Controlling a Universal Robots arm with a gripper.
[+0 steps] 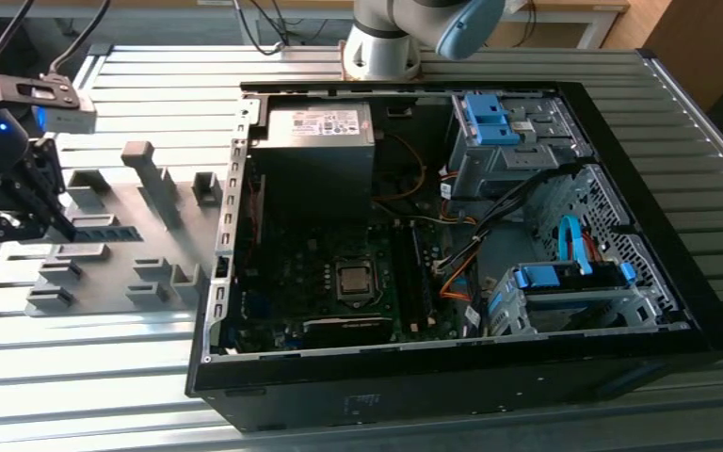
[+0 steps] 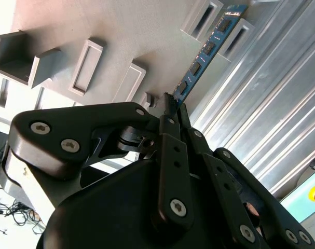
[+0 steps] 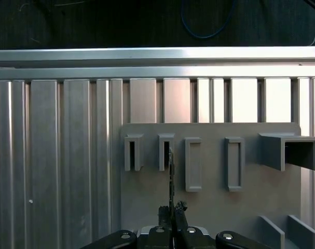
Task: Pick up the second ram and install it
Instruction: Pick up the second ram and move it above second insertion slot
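The second ram [image 2: 206, 49] is a thin blue-green board with black chips. It is held on edge above the grey slotted tray [image 2: 95, 26]. My gripper [image 2: 174, 106] is shut on its near end, with one black finger on each face. In the first wrist view the ram [image 3: 170, 171] shows edge-on as a dark line running from the gripper [image 3: 173, 210] up to a slotted post of the tray [image 3: 214, 207]. In the exterior view the gripper [image 1: 50, 224] hangs over the tray [image 1: 123, 264] at the exterior view's left, with the ram [image 1: 95, 227] beside it. The far end no longer rests in its slot.
An open black computer case [image 1: 462, 377] lies to the exterior view's right of the tray, its motherboard [image 1: 336, 282] exposed, with a power supply [image 1: 317, 127] and blue drive cages [image 1: 563, 282]. The arm's base [image 1: 380, 47] stands behind the case. Everything rests on a ribbed metal table [image 1: 60, 377].
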